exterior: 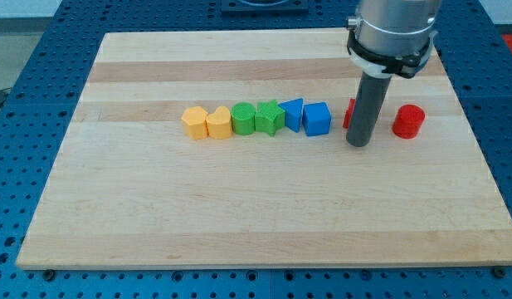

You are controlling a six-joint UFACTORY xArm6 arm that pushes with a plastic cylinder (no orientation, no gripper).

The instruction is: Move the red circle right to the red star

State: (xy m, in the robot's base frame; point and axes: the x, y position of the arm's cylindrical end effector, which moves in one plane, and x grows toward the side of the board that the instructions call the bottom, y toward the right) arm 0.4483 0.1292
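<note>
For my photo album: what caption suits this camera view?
My tip rests in front of a half-hidden red block, left of the red circle and right of a coloured row.

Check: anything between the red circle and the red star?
Nothing: the rod stands in front of the partly hidden red star. Between the two is bare board, per the camera view.

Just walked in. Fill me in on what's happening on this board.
My tip rests on the wooden board, left of the red circle on the view's right and in front of the red star, which the rod mostly hides. The circle stands apart from the star and I am not touching it. To the view's left runs a row: blue cube, blue triangle, two green blocks, two yellow blocks.
</note>
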